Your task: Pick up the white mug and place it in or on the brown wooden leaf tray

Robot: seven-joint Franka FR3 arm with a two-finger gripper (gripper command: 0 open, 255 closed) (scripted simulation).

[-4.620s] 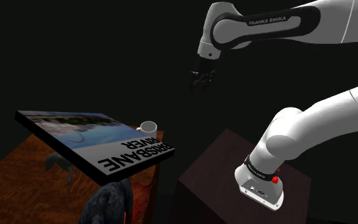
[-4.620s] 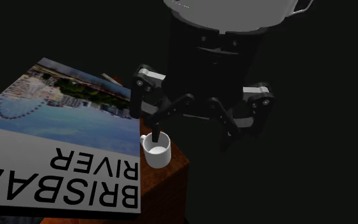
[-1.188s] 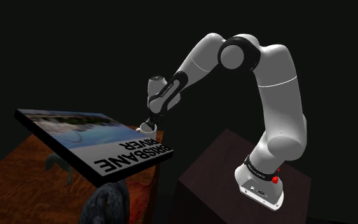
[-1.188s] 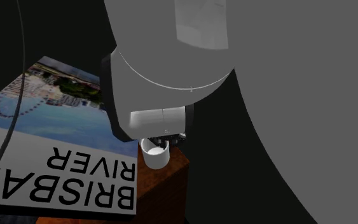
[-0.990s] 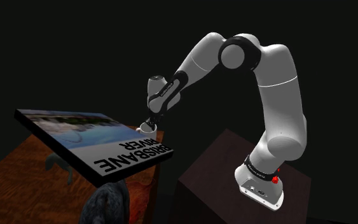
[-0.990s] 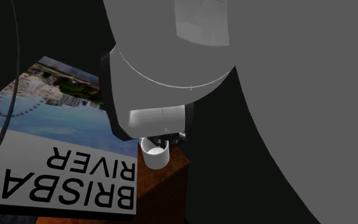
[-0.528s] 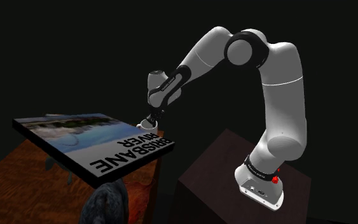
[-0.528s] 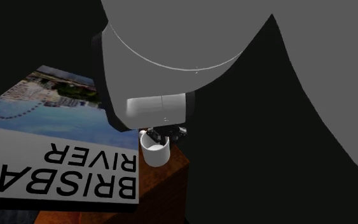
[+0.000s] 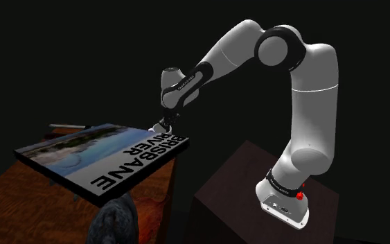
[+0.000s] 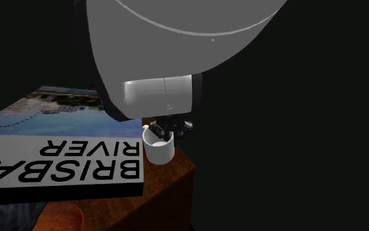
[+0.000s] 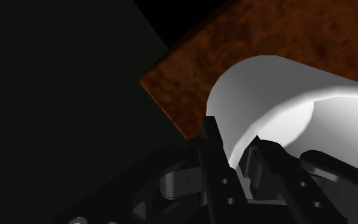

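White mug point(image 10: 158, 149) in grip of tool point(image 10: 165, 129), elbow point(image 9: 281, 47) high, forearm point(image 9: 221, 59) aslant downward.

We took the place for a room in a home, most probably a sitting room, although very little of it was lit. The main sign was a brown wooden table point(image 9: 6, 186) with a strong burl grain, the kind of furniture that one keeps in a house. Over it lay a large picture book point(image 9: 96, 156). Its cover was a photograph of water and a city, and its white band bore the words BRISBANE RIVER. By the far corner of the book we saw a plain white mug point(image 10: 158, 149). At the near side stood a dark rounded object point(image 9: 115, 220), perhaps an ornament; we could not tell. Around the table everything was dark.
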